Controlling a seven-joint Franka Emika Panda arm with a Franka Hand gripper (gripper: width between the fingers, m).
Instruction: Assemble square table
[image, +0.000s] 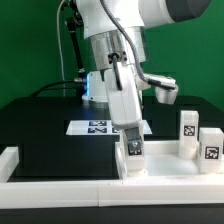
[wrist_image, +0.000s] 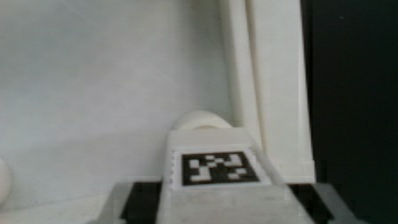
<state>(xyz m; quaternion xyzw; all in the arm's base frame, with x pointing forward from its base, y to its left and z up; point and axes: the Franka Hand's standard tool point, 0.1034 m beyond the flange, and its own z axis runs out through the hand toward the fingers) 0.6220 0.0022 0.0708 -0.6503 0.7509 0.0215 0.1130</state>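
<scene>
The black counter (image: 45, 135) carries the marker board (image: 100, 127) at frame center, white border rails (image: 70, 187) along the bottom, and legs (image: 210, 145) at right.

Black tabletop (image: 45, 135) lay open toward the exterior view's left; two upright legs (image: 198, 138) and the border rail (image: 100, 190) (front edge) blocked passage on the right.

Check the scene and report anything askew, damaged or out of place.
Nothing stands out. The gripper holds one white leg over the tabletop near its rim. Two more legs stand upright at the exterior view's right. The marker board lies flat on the black table.
</scene>
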